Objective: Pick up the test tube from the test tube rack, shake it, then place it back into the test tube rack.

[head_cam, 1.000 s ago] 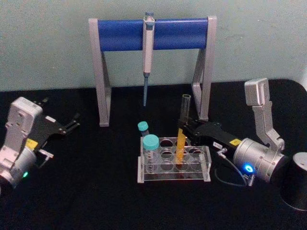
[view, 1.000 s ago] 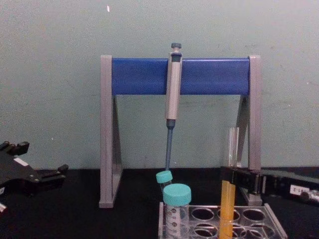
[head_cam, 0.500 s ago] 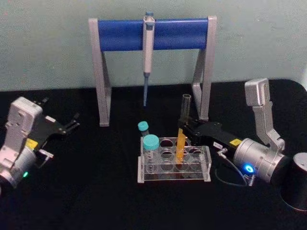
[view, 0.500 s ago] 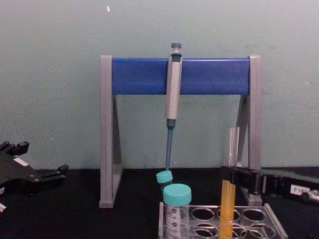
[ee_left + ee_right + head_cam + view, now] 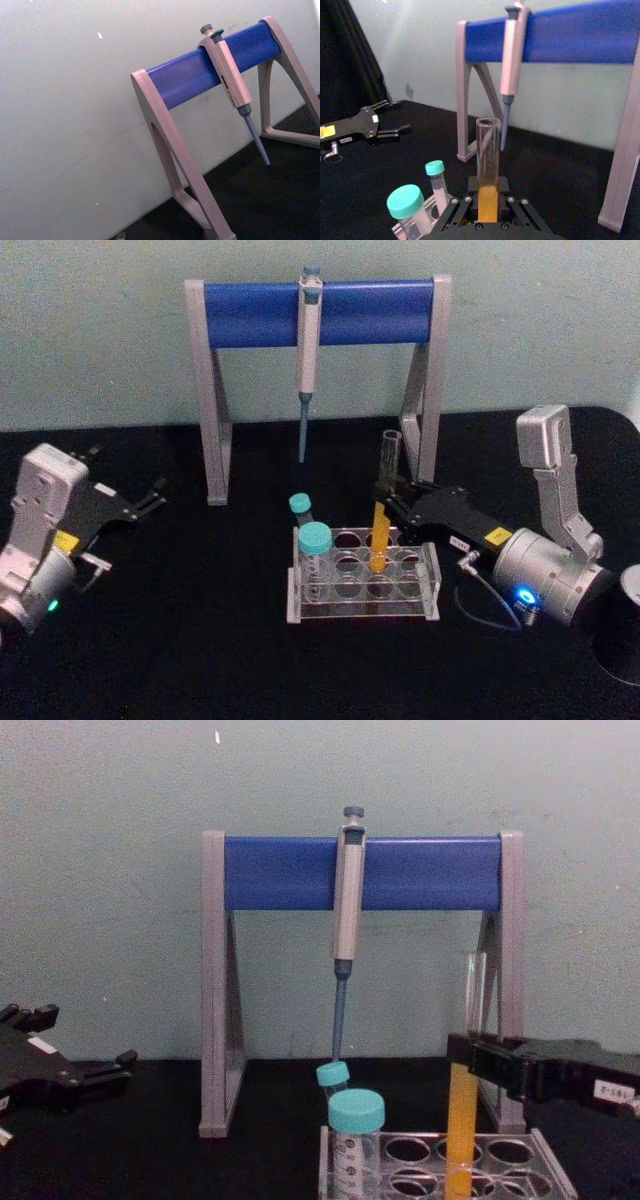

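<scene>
The slim, clear test tube [image 5: 386,455] (orange-yellow liquid in its lower half) stands upright in the right half of the test tube rack [image 5: 431,586], gripped above the rack by the clenched right pincer [image 5: 383,502] — the left pincer [image 5: 130,475] idles spread, far left.

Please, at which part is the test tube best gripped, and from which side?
Grip the test tube at mid-length, above the rack, from the right, as the right end effector does: it stands nearly upright, and teal-capped tubes stand on its left.
</scene>
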You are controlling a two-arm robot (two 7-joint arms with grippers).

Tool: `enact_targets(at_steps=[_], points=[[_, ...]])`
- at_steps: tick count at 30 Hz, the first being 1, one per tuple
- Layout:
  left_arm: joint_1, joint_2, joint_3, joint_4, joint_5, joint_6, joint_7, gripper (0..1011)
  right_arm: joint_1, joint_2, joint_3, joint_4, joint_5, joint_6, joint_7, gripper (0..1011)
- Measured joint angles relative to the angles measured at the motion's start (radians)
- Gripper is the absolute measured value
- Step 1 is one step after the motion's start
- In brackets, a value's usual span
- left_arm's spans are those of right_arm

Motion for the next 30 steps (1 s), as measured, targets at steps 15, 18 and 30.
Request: enact_targets(at_steps=[15,18,30], points=[[0.000,0.000,0.000,0.000,0.000,0.000,0.000,1001,-0.039,0.011,0.019,-0.082,-0.105,-0.107,0.013,228],[0.000,0.000,0.000,0.000,0.000,0.000,0.000,1001,-0.042,0.011,0.026,-0.096,-0.114,-0.113,0.015,228],[0.000,0.000,0.000,0.000,0.000,0.000,0.000,1001,-0.025,-0.008,0.056,-0.119,-0.127,-0.123,0.025,228]])
